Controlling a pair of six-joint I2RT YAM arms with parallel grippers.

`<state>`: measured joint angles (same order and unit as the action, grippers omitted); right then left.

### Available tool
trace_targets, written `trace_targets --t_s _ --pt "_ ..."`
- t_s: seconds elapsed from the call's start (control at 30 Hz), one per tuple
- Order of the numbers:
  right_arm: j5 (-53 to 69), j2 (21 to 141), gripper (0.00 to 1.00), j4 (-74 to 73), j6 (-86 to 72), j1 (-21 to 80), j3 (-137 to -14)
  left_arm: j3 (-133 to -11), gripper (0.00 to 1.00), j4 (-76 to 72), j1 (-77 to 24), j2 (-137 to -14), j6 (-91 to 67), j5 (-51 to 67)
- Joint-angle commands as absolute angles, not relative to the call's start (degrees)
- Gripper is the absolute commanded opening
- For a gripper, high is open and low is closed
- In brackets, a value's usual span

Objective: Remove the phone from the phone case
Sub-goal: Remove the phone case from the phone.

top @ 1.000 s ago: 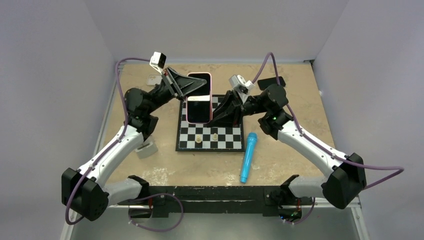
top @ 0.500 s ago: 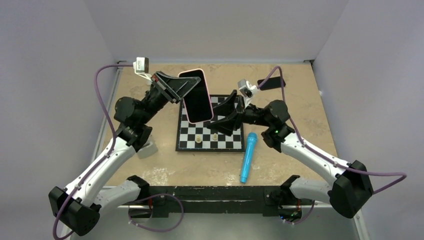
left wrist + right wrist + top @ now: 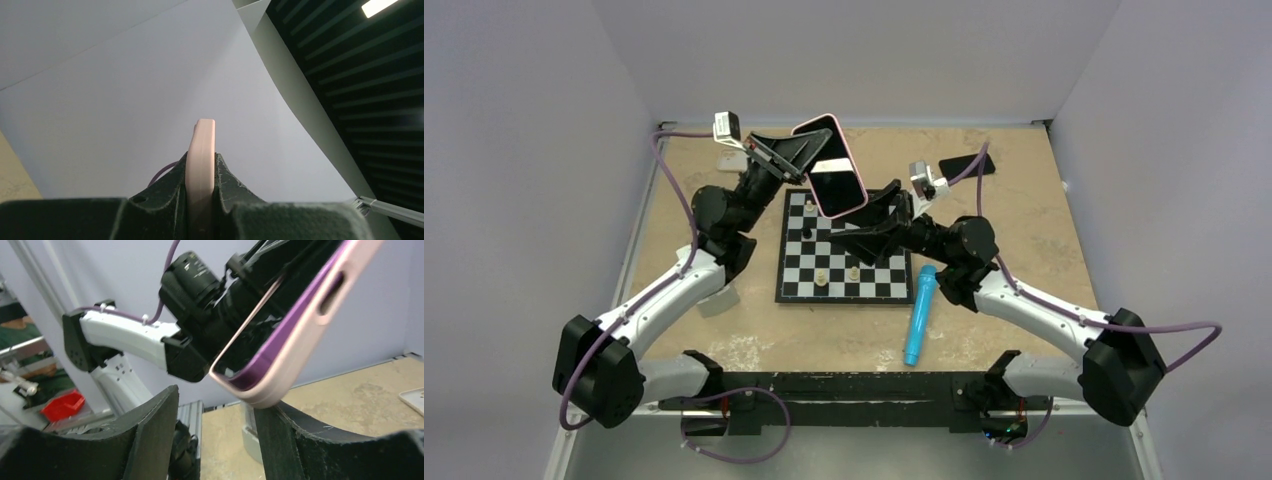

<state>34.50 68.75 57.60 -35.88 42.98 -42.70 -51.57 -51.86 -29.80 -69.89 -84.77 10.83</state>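
Pink catches the eye first: the pink rounded phone case [image 3: 201, 145] is pinched edge-on in the left gripper [image 3: 201, 165], with both black fingers pressed flat against its two faces, so the grip is tight on the case. From above, the case is held in the air, tilted. The black glossy phone [image 3: 834, 178] fills its pink rim, screen up, with a pale glare across it.

The case's free end reaches past the left fingers toward the right gripper [image 3: 215, 401], whose fingers stand wide apart. The case's rounded corner dips into that gap, close to the finger on the right of that wrist's view. I can't tell whether it touches.

Beneath the right gripper lies the black-and-white checkered chessboard [image 3: 884, 282] with a few small pieces on it. Beside the right forearm, on the tan tabletop [image 3: 1044, 200], lies a blue plastic cylinder [image 3: 920, 315]. Just behind the right wrist camera sits a flat black slab [image 3: 969, 163].
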Motion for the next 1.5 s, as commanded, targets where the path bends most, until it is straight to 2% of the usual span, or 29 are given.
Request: trace_targets --t_s 0.0,0.3,0.5,0.97,1.13,1.23,1.4,1.47 --pt "26.47 69.11 0.58 65.05 -37.29 43.24 -44.54 -51.89 0.0 -62.89 -30.7 -67.24 -88.14 7.02" --pt "27.18 72.14 0.49 68.65 -39.33 43.29 -46.21 -51.29 0.0 -63.86 -30.78 -66.83 -88.38 7.07" --pt "31.02 71.82 0.54 68.34 -35.63 43.59 -47.27 -50.19 0.0 -66.23 -30.78 -67.71 -91.91 6.76" --pt "39.57 71.84 0.56 63.67 -30.89 44.2 -52.67 -50.87 0.0 -71.27 -30.81 -69.58 -97.17 7.52" --pt "35.68 72.49 0.56 58.34 -29.28 44.85 -55.13 -50.79 0.0 -71.35 -31.09 -69.22 -96.62 6.78" --pt "32.17 73.15 0.53 57.45 -28.82 45.58 -55.59 -50.72 0.0 -71.2 -31.23 -68.8 -95.98 6.28" --pt "27.6 73.77 0.4 55.34 -26.12 47.99 -56.69 -50.42 0.0 -69.79 -31.36 -67.73 -94.42 5.68" --pt "25.73 73.83 0.39 54.43 -25.16 48.85 -56.59 -50.45 0.0 -69.13 -31.31 -67.16 -93.58 5.62"
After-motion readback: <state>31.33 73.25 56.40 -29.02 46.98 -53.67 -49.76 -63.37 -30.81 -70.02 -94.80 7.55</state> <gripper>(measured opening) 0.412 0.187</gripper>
